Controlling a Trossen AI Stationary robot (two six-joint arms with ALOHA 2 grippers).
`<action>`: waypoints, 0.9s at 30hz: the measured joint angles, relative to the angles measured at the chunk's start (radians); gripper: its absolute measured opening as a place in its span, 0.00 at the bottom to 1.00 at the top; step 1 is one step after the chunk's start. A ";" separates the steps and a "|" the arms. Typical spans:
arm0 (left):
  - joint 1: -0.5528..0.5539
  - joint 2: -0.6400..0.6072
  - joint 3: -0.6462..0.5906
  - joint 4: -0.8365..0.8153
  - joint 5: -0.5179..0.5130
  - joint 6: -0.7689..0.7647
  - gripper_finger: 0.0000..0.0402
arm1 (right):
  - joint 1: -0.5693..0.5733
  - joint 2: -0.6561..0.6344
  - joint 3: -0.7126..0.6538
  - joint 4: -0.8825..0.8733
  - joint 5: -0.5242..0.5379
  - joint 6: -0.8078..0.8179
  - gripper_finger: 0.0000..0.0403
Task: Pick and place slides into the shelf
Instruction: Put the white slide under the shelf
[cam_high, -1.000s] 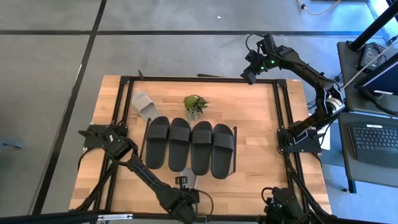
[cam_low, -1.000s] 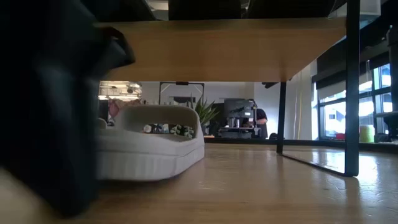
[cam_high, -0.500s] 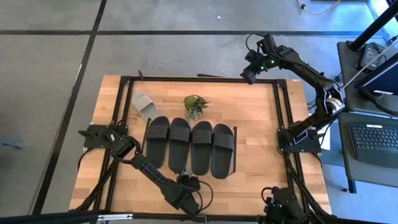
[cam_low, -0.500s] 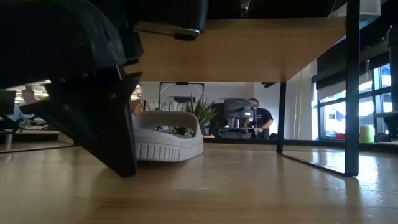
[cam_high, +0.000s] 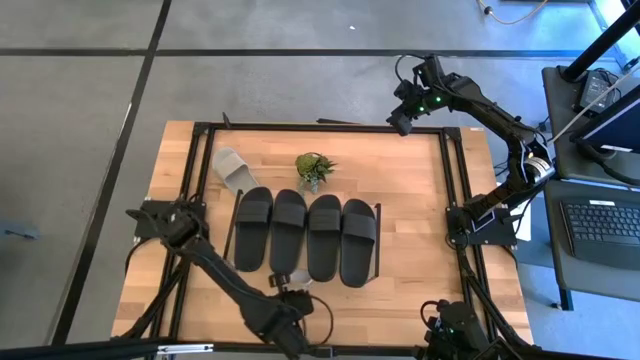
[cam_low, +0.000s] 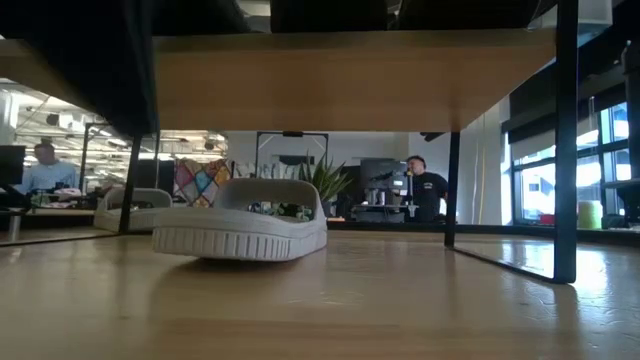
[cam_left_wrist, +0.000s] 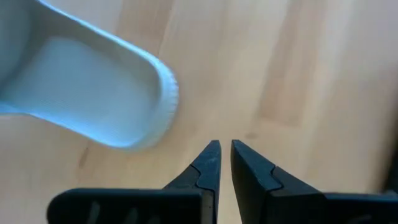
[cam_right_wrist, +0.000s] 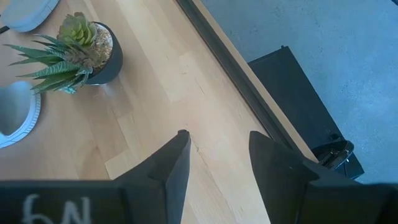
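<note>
A wooden table (cam_high: 420, 270) held a low shelf (cam_high: 379, 243) near its middle, with four black slides (cam_high: 306, 235) lying side by side on its board, toes toward the table's far edge. One light grey slide (cam_high: 231, 167) lay off the shelf, just beyond its far left corner, turned at an angle. Beside it, just past the shelf's far edge, stood a small green potted plant (cam_high: 314, 170). A second light grey slide (cam_low: 243, 221) rested sole-down on the table mostly under the shelf, only its end sticking out past the near edge, below the second black slide; the low view showed it flat on the wood under the shelf board. The left gripper (cam_left_wrist: 224, 154) hung just beyond that slide's rounded end, its two dark fingers pinched nearly together and grasping nothing, with bare wood between it and the slide. The right gripper (cam_right_wrist: 216, 144) waited well away from the shelf, above the table's far right corner near the black rail (cam_right_wrist: 242, 87), its fingers spread apart and empty. In the room behind the table, a person (cam_low: 415, 187) stood at a distant desk.
</note>
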 joint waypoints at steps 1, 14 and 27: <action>-0.008 -0.020 0.000 0.010 0.006 -0.014 0.07 | 0.000 0.000 0.000 0.000 0.000 0.000 0.41; -0.058 -0.342 0.003 0.056 -0.023 -0.131 0.07 | 0.000 0.000 0.000 -0.001 0.000 0.000 0.41; 0.059 -0.637 0.002 -0.179 -0.378 0.089 0.07 | 0.000 0.001 0.000 -0.001 0.000 0.003 0.41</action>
